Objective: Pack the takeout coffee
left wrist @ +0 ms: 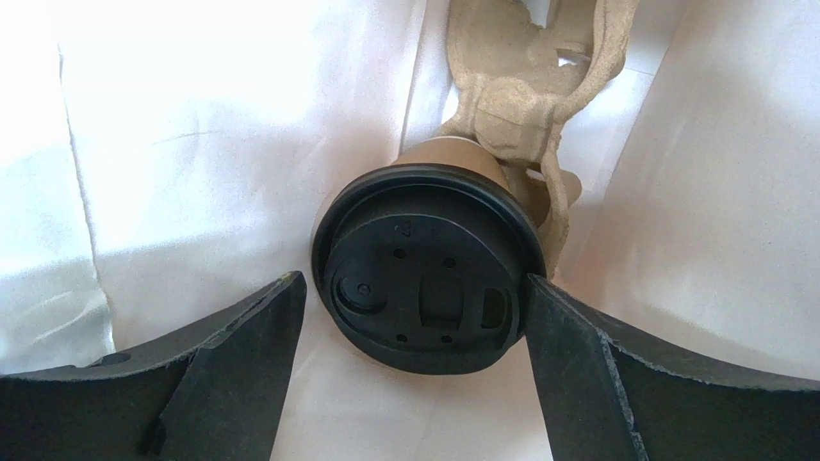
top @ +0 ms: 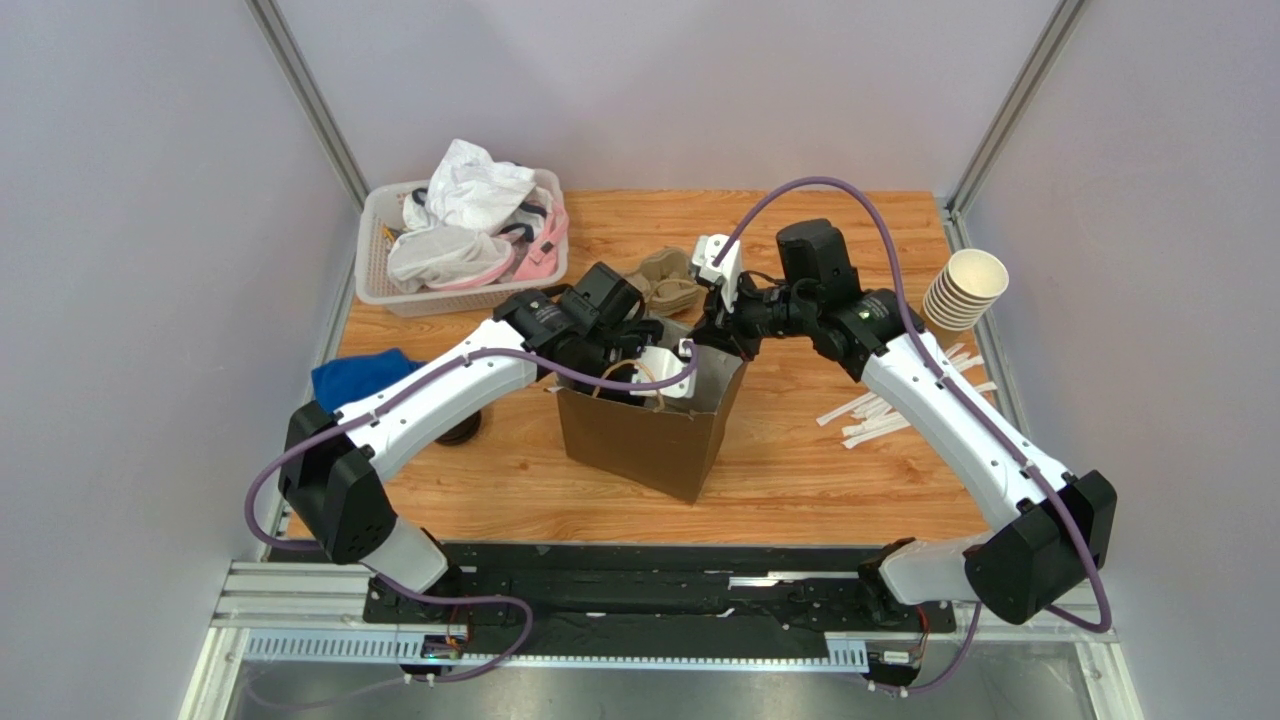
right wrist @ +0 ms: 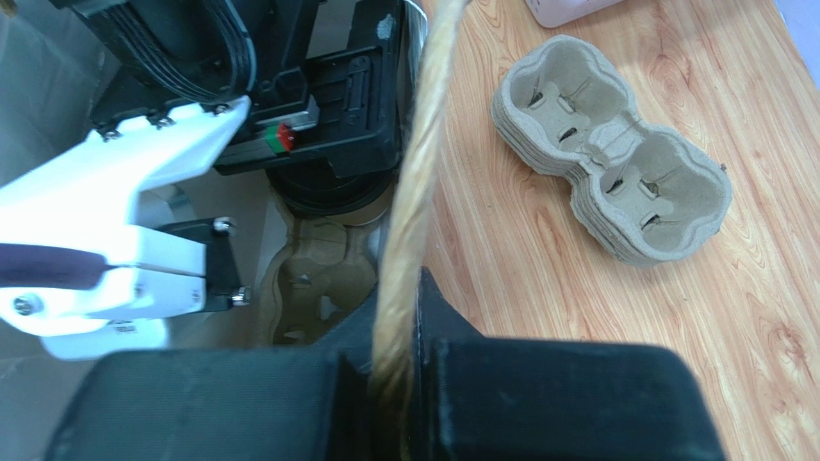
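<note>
The takeout coffee (left wrist: 428, 279), a tan paper cup with a black lid, stands in a pulp cup carrier (left wrist: 520, 86) inside the brown paper bag (top: 646, 435). My left gripper (left wrist: 414, 280) reaches down into the bag (top: 643, 365) and is open. Its fingers (left wrist: 241, 336) flank the lid, the right one at the rim and the left one with a gap. My right gripper (right wrist: 399, 384) is shut on the bag's twine handle (right wrist: 414, 192) at the bag's back right corner (top: 724, 333). The cup is hidden in the top view.
A stack of spare pulp carriers (right wrist: 611, 163) lies behind the bag (top: 661, 278). A white basket (top: 376, 270) of crumpled bags stands at the back left. A blue cloth (top: 361, 375) lies at the left. Stacked cream cups (top: 962, 293) and white sticks (top: 887, 413) are at the right.
</note>
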Robot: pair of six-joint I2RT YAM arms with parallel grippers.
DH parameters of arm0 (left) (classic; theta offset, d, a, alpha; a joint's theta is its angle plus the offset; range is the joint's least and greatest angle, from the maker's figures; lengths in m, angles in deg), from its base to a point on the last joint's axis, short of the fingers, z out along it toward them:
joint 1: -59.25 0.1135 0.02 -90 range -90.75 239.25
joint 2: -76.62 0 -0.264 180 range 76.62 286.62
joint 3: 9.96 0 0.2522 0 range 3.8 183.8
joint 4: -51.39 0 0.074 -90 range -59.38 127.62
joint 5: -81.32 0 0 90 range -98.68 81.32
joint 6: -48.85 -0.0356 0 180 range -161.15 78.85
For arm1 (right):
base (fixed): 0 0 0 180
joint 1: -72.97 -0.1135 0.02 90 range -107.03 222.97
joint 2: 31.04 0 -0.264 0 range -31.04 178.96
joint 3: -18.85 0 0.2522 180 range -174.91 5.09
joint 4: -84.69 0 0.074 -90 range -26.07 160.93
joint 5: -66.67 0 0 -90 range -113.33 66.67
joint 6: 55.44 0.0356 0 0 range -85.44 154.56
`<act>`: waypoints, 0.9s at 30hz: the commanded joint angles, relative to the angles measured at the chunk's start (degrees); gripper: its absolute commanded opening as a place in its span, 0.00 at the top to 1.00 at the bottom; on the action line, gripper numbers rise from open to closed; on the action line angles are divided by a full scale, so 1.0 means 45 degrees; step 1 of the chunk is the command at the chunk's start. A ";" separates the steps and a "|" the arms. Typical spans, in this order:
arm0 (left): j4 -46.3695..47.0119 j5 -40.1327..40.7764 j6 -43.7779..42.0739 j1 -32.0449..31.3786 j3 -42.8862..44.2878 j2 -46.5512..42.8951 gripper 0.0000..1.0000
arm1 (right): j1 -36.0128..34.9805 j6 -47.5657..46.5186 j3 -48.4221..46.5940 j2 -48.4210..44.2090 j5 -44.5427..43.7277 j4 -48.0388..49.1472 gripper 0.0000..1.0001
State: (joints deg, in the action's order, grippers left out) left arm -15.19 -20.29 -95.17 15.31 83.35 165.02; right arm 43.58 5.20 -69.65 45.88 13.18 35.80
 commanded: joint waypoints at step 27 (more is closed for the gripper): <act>-0.0333 -0.1461 0.1340 0.0000 0.1228 -0.1558 0.09 | -0.0345 -0.0642 -0.0364 -0.0298 -0.0594 0.0425 1.00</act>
State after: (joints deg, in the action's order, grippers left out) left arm -16.59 -24.25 -90.45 15.31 85.50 161.30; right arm 42.27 4.17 -69.65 45.84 11.54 35.88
